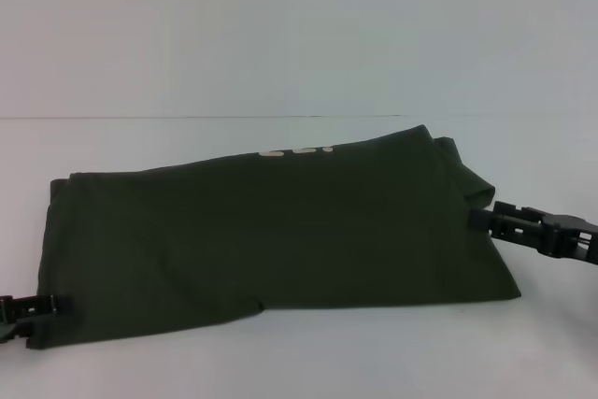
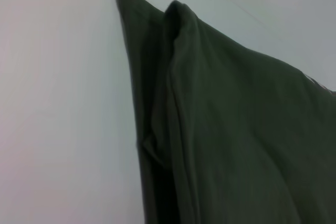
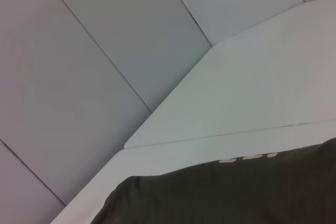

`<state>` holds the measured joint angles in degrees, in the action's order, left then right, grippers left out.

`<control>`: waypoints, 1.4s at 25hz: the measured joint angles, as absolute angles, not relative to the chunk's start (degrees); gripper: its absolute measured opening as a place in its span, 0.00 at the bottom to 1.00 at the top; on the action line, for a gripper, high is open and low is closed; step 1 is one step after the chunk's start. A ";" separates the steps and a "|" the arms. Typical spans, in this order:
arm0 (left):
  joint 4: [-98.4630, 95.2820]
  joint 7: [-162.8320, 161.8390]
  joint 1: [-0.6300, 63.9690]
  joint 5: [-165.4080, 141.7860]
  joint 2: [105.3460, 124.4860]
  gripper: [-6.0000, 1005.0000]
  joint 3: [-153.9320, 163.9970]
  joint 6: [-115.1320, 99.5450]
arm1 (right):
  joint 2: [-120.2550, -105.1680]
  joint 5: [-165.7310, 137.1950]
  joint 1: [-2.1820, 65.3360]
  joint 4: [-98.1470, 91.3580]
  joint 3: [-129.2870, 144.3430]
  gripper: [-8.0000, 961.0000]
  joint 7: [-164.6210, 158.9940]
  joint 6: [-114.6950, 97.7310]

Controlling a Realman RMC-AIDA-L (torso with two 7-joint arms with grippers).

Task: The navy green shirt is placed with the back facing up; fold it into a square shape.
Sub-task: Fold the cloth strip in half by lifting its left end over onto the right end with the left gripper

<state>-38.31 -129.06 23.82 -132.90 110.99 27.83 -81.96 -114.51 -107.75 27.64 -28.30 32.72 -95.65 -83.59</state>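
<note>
The navy green shirt point(image 1: 271, 231) is lying across the middle of the white worktop point(image 1: 280, 63), already narrowed into a long band running from the robot's left to its right, with a row of small pale print marks point(image 1: 294, 151) showing along its far edge. At the right end the cloth is bunched into a raised fold; at the left end, as the left wrist view shows, several layers point(image 2: 173, 129) are stacked with their edges not quite matched. The left tool point(image 1: 42, 306) is positioned at the near left corner of the band and the right tool point(image 1: 495, 221) at the right end, each touching the cloth's edge; whether either is clamped on the fabric or standing apart cannot be told. Judging by this layout, the band is being readied for folding end over end into a square. For that to be done well, all layers at each corner are being best taken together, so that none of the inner ones are left behind. The lifted end should be carried low and level across the band, with both edges being kept parallel. The bunched right end is likely to be carried into the fold as a lump unless it is being tensioned flat first. Soft knit is prone to sagging and slipping, so slow, even travel is being called for.
</note>
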 joint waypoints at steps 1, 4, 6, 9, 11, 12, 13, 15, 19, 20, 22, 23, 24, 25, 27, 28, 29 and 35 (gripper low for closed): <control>-38.27 -129.05 23.85 -132.91 111.01 0.86 27.84 -82.22 | -114.51 -107.75 27.63 -28.30 32.74 0.98 -95.66 -83.58; -38.23 -129.04 23.91 -132.93 110.98 0.86 27.86 -82.71 | -114.57 -107.75 27.61 -28.30 32.80 0.98 -95.64 -83.58; -38.28 -128.99 23.94 -133.13 110.86 0.86 27.87 -82.64 | -114.60 -107.75 27.60 -28.30 32.80 0.98 -95.62 -83.59; -38.73 -128.96 23.69 -133.48 110.75 0.86 27.86 -81.75 | -114.60 -107.75 27.59 -28.30 32.83 0.98 -95.62 -83.82; -39.13 -128.90 23.38 -133.53 110.71 0.85 27.86 -81.05 | -114.61 -107.75 27.59 -28.30 32.94 0.98 -95.64 -83.86; -39.17 -128.88 23.35 -133.54 110.71 0.85 27.86 -80.98 | -114.60 -107.75 27.59 -28.30 33.01 0.98 -95.65 -83.87; -39.29 -128.80 23.24 -133.61 110.71 0.84 27.85 -80.78 | -114.60 -107.75 27.59 -28.30 33.10 0.98 -95.66 -83.87; -39.34 -128.54 23.16 -133.66 110.71 0.84 27.78 -80.60 | -114.64 -107.75 27.60 -28.30 33.18 0.98 -95.66 -83.88; -39.27 -127.88 23.26 -133.68 110.89 0.84 27.82 -80.86 | -114.69 -107.75 27.66 -28.30 33.27 0.98 -95.70 -83.95; -39.15 -127.65 23.37 -133.68 110.96 0.84 27.88 -81.01 | -114.69 -107.75 27.67 -28.30 33.28 0.98 -95.74 -84.00; -39.01 -127.40 23.53 -133.68 111.02 0.84 28.19 -81.09 | -114.69 -107.75 27.66 -28.30 33.29 0.98 -95.82 -84.11; -38.96 -127.37 23.61 -133.68 111.05 0.84 28.46 -81.08 | -114.69 -107.75 27.63 -28.30 33.30 0.98 -95.85 -84.20; -38.94 -127.37 23.68 -133.68 111.08 0.84 28.89 -81.03 | -114.69 -107.75 27.61 -28.30 33.30 0.98 -95.87 -84.25; -38.94 -127.36 23.74 -133.68 111.10 0.84 29.12 -81.00 | -114.69 -107.75 27.60 -28.30 33.31 0.98 -95.88 -84.27; -38.94 -127.35 23.88 -133.68 111.14 0.84 29.64 -81.00 | -114.69 -107.75 27.60 -28.30 33.34 0.98 -95.90 -84.28; -38.94 -127.35 23.91 -133.68 111.14 0.84 29.75 -81.00 | -114.69 -107.75 27.59 -28.29 33.37 0.98 -95.92 -84.28; -38.93 -127.35 23.93 -133.68 111.15 0.84 29.87 -81.00 | -114.69 -107.75 27.59 -28.30 33.42 0.98 -95.94 -84.28; -39.11 -127.02 23.98 -133.74 111.25 0.82 30.50 -81.05 | -114.75 -107.75 27.62 -28.30 33.49 0.98 -95.98 -84.29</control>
<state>-39.11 -127.02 23.98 -133.74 111.25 30.50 -81.05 -114.75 -107.75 27.62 -28.30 33.49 -95.98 -84.29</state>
